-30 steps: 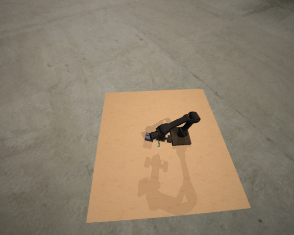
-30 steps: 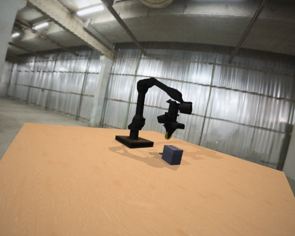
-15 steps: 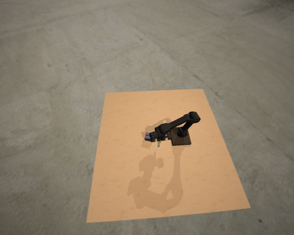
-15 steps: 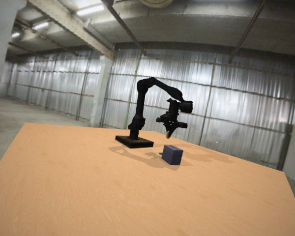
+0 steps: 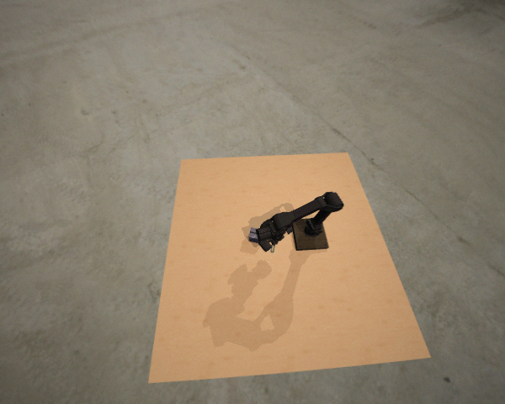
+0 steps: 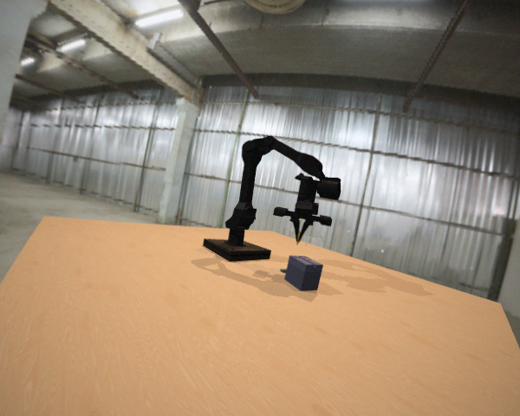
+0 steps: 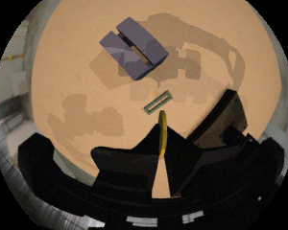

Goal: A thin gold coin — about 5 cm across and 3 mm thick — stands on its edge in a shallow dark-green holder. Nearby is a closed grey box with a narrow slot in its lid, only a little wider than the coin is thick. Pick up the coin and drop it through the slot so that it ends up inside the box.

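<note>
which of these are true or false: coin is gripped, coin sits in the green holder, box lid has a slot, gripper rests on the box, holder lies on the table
1. The gripper is shut on the coin. True.
2. The coin sits in the green holder. False: the holder has no coin in it; the coin is in the gripper.
3. The grey box has a slot in its lid. True.
4. The gripper rests on the box. False: it hangs in the air, apart from it.
5. The holder lies on the table. True.

A pale orange wooden tabletop (image 6: 117,335) carries the arm's flat dark square base plate (image 6: 236,249), a closed grey box (image 6: 303,272) with a slotted lid, and just beside it a shallow dark-green holder (image 7: 158,103).
</note>
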Available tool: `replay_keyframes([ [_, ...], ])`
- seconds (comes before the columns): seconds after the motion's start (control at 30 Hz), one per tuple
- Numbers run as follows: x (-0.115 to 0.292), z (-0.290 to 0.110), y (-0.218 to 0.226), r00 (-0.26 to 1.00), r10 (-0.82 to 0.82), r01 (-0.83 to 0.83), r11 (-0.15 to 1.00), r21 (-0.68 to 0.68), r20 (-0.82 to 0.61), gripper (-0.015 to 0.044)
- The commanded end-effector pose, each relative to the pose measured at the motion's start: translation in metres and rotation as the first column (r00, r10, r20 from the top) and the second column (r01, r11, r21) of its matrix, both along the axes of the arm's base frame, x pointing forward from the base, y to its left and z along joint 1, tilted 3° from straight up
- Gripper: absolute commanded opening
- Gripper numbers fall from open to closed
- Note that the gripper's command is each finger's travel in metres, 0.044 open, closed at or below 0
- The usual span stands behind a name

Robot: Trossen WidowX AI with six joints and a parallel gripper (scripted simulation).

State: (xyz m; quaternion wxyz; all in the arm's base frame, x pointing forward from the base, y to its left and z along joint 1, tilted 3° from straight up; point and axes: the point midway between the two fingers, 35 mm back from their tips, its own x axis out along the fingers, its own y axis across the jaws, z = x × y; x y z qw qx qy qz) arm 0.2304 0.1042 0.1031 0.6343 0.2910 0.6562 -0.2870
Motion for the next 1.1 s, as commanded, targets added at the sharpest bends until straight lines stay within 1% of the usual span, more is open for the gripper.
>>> replay_keyframes([
  [0.0, 0.001, 0.001, 0.000, 0.993, 0.119, -0.119, 0.993, 0.000, 0.003, 0.0000],
  [0.27, 0.002, 0.001, 0.001, 0.922, 0.387, -0.387, 0.922, 0.006, 0.009, 0.0000],
  [0.53, 0.003, 0.001, 0.002, 0.783, 0.621, -0.621, 0.783, 0.009, 0.016, 0.0000],
  [0.73, 0.005, 0.001, 0.002, 0.769, 0.639, -0.640, 0.769, 0.010, 0.017, 0.0000],
  [1.07, 0.027, 0.002, -0.007, 0.769, 0.639, -0.639, 0.769, 0.008, 0.018, 0.0000],
])
